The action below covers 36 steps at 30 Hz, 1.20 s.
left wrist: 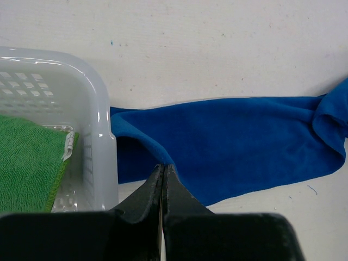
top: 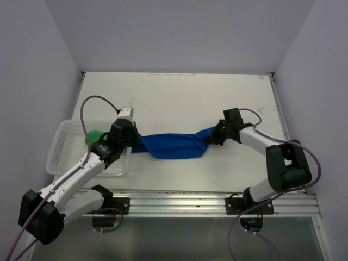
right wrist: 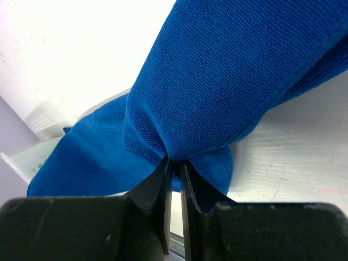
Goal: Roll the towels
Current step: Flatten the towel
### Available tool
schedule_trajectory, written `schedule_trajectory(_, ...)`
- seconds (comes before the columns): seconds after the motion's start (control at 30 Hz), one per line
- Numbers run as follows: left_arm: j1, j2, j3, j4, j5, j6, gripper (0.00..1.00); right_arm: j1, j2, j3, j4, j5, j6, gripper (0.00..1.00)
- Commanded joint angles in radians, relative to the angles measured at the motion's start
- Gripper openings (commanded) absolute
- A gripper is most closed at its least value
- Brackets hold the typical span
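The royal blue towel [top: 175, 144] lies mostly on the table's middle, its ends lifted by both grippers. My left gripper [top: 132, 142] is shut on its left end next to the basket; the left wrist view shows the towel [left wrist: 239, 141] pinched at the fingertips [left wrist: 163, 167]. My right gripper [top: 211, 137] is shut on its right end; the right wrist view shows bunched cloth [right wrist: 217, 81] pinched between the fingertips [right wrist: 175, 161]. The bright green towel [top: 95, 136] lies in the basket, partly hidden by my left arm; it also shows in the left wrist view [left wrist: 27, 163].
The white perforated basket [top: 60, 147] stands at the table's left edge, close to my left gripper; its corner shows in the left wrist view [left wrist: 100, 119]. A metal rail [top: 206, 198] runs along the near edge. White walls enclose the table.
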Motion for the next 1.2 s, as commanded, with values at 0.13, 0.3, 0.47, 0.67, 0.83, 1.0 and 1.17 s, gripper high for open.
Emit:
schedule_trajectory(0.13,-0.003,-0.012,0.003,0.034,0.003,-0.022,0.00,-0.005,-0.061,0.063,-0.068,0.049,-0.020,0.16)
schedule_trajectory(0.3,-0.003,-0.015,0.005,0.033,0.003,-0.022,0.00,-0.014,-0.069,0.059,-0.057,0.060,0.000,0.09)
schedule_trajectory(0.47,-0.003,-0.012,0.006,0.033,0.003,-0.022,0.00,-0.026,-0.063,0.063,-0.034,0.029,0.029,0.02)
schedule_trajectory(0.67,-0.003,-0.009,0.010,0.031,-0.009,-0.025,0.00,-0.057,-0.086,0.111,-0.077,0.029,0.020,0.00)
schedule_trajectory(0.83,0.001,0.014,0.017,0.047,-0.009,-0.061,0.00,-0.111,-0.127,0.189,-0.163,0.016,-0.030,0.00)
schedule_trajectory(1.0,0.033,0.078,0.089,0.065,0.004,-0.080,0.00,-0.213,-0.176,0.266,-0.276,-0.032,-0.118,0.00)
schedule_trajectory(1.17,0.183,0.166,0.184,0.080,0.108,-0.070,0.00,-0.425,-0.235,0.277,-0.352,-0.087,-0.199,0.00)
